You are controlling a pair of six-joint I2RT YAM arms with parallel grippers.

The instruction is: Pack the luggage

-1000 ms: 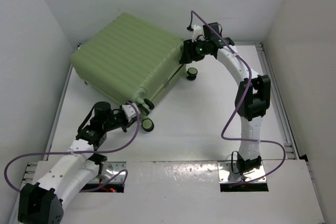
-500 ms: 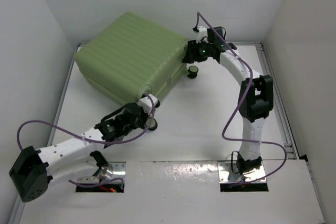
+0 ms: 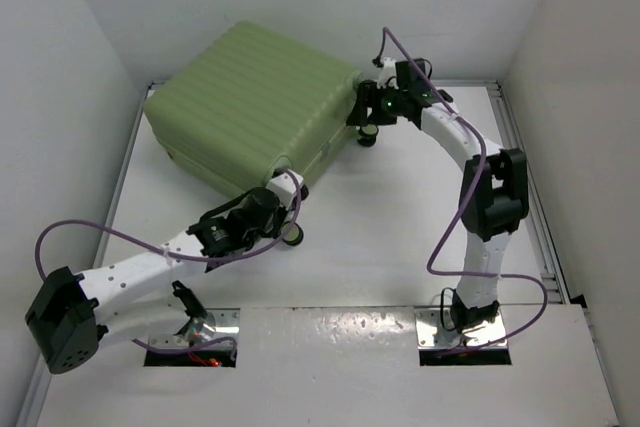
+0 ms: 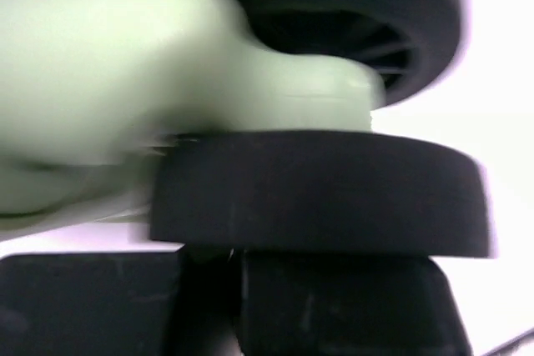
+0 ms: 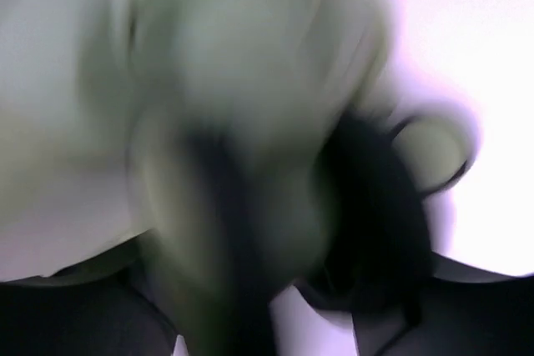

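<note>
luggage (image 3: pixel 255 97) blocking the far-left corner, open table (image 3: pixel 400 237) right of it, walls (image 3: pixel 70 47) on 3 sides

The luggage (image 3: pixel 255 112) is a large pale-green hard-shell case with a ribbed shell. It is closed and lies flat on the far left part of the table (image 3: pixel 400 227), turned at a slant to its edges. Its wheeled end faces near and right, with a small black-and-green right wheel (image 3: pixel 368 134) and a near wheel (image 3: pixel 292 235) at its corners.
</note>
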